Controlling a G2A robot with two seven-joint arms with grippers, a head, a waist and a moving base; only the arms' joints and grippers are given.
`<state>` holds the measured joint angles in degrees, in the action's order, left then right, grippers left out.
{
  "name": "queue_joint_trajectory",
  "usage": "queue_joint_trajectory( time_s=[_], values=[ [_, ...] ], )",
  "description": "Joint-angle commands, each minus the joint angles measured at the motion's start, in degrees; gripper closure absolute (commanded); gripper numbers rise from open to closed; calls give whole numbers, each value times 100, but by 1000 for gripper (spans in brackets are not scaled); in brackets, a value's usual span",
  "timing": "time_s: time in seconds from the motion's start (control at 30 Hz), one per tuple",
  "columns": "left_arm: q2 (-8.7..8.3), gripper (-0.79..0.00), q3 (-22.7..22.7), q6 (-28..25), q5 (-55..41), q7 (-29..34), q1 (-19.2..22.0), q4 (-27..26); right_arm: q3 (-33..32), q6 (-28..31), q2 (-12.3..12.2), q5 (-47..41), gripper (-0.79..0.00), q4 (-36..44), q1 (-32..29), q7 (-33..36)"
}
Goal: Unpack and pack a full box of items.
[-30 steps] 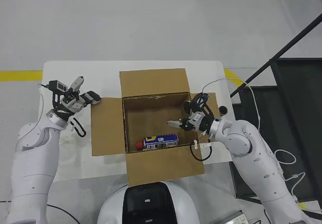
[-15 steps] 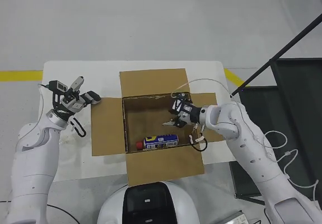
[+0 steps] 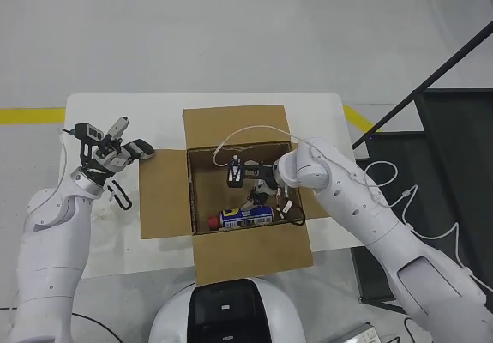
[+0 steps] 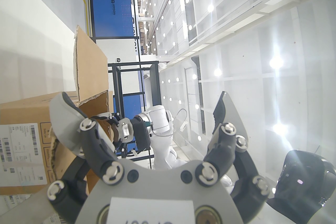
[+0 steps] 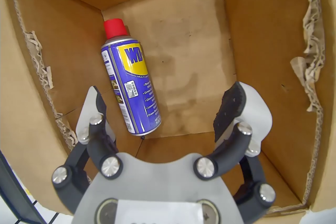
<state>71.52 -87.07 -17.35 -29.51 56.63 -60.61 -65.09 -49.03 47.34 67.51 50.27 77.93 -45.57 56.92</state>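
Note:
An open cardboard box (image 3: pixel 237 123) stands in the middle of the white table (image 3: pixel 117 249), flaps spread out. A blue and yellow spray can (image 3: pixel 246 217) with a red cap lies on its side along the box's near wall. The right wrist view shows the spray can (image 5: pixel 130 83) on the box floor (image 5: pixel 189 51), just beyond and slightly to one side of my open right gripper (image 5: pixel 164 96). From above, that right gripper (image 3: pixel 252 195) hangs inside the box over the can. My left gripper (image 3: pixel 129 137) is open and holds nothing, raised over the table left of the box (image 4: pixel 29 114).
A black metal frame (image 3: pixel 452 129) stands off the table's right side. The box's torn upper edges (image 5: pixel 312 33) surround the right gripper. Bare tabletop lies left of and behind the box.
My right arm has swung left from the box's right wall deeper into the box, ending over the spray can. The left arm and the can have stayed put.

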Motion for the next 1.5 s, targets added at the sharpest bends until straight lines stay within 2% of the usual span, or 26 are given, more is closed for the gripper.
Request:
queue_joint_trajectory(
  time_s=[0.0, 0.23, 0.47, 0.93, 1.47],
  values=[
    [0, -785, 0, 0, 0, 0, 0, 0, -4, 4, -1, 6, -785, 4, -4, -5],
    [0, -785, 0, 0, 0, 0, 0, 0, 27, -44, 1, 49, -785, 3, -45, -26],
    [0, -785, 0, 0, 0, 0, 0, 0, 544, -199, 118, 254, -785, -133, 116, 157],
    [0, -785, 0, 0, 0, 0, 0, 0, 1607, -230, 571, -208, -785, -1317, 863, 232],
    [0, -785, 0, 0, 0, 0, 0, 0, 2321, -428, 1120, -291, -785, -2562, 1290, 14]
  ],
)
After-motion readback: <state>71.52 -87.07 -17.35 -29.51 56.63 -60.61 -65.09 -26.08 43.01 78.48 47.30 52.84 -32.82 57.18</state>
